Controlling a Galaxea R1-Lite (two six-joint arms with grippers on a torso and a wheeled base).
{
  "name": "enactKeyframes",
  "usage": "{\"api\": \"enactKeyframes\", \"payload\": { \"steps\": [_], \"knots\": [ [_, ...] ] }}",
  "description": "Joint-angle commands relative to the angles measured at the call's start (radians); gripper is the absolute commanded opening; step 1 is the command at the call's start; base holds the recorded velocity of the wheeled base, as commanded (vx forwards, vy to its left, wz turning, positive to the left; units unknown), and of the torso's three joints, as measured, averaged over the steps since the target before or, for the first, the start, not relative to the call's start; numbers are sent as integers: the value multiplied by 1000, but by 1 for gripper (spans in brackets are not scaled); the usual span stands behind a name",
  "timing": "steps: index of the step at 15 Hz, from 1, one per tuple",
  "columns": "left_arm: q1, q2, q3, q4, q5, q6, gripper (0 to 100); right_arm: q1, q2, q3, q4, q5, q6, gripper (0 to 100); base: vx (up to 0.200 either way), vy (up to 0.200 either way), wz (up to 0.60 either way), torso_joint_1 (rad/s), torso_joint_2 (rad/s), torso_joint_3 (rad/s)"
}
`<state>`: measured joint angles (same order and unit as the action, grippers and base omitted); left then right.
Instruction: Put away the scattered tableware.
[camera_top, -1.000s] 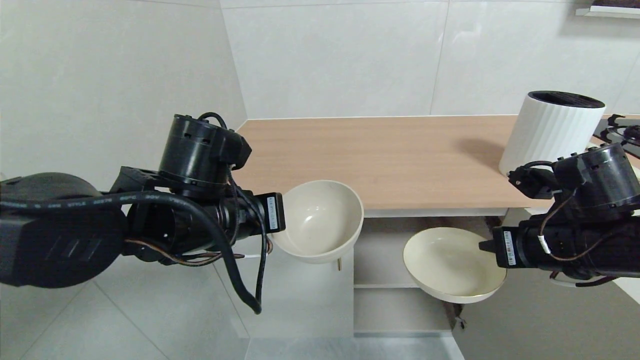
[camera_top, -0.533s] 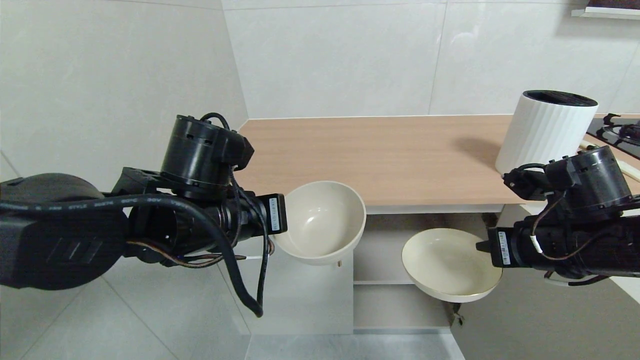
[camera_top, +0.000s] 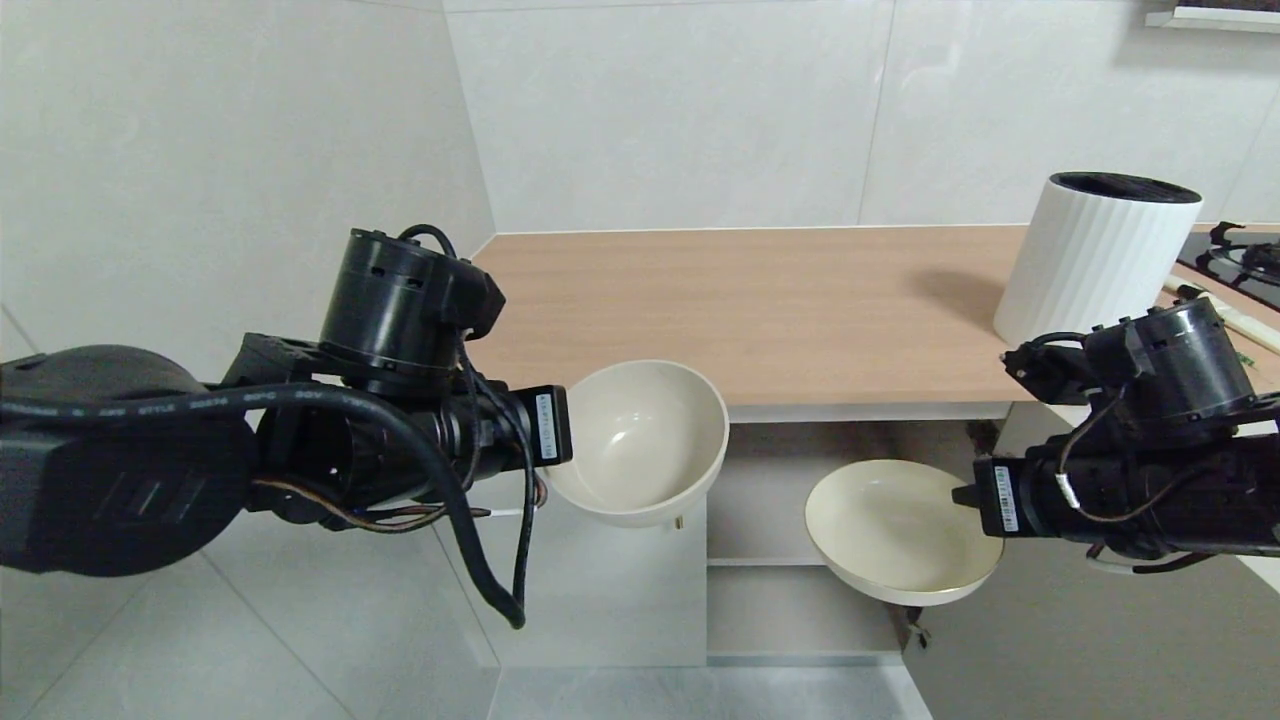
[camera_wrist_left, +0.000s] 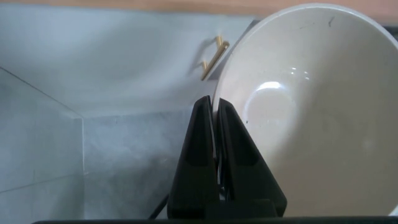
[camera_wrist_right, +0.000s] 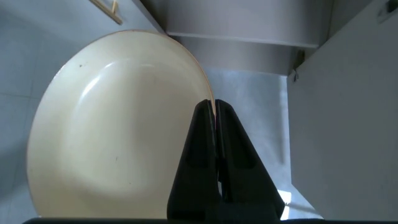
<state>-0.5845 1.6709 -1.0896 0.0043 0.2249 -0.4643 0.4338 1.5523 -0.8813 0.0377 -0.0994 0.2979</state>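
So, the left pincer (camera_wrist_left: 215, 107) is clamped on the rim of the bowl (camera_top: 640, 445), which is held in the air just off the desk's (camera_top: 760, 310) front edge. The right pincer (camera_wrist_right: 215, 111) is clamped on the plate's (camera_top: 895, 525) rim, lower down, in front of the open shelf (camera_top: 765, 565) under the desk. A white ribbed bin (camera_top: 1095, 260) stands at the desk's right end. A cabinet door (camera_top: 600, 590) with a gold handle (camera_wrist_left: 213, 57) sits below the bowl.
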Motion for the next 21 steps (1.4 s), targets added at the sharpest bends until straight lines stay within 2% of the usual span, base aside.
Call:
{"api": "enactKeyframes", "payload": {
  "steps": [1, 16, 21],
  "knots": [
    [0, 4, 0, 0, 1, -1, 0, 0, 3, 1, 1, 0, 0, 0, 0, 0, 0, -159, 408, 242],
    [0, 7, 0, 0, 1, -1, 0, 0, 18, 28, -53, -2, -3, 0, 0, 0, 0, -150, 459, 306],
    [0, 13, 0, 0, 1, -1, 0, 0, 45, 25, -56, -8, -3, 0, 0, 0, 0, -26, 113, 78]
  ]
}}
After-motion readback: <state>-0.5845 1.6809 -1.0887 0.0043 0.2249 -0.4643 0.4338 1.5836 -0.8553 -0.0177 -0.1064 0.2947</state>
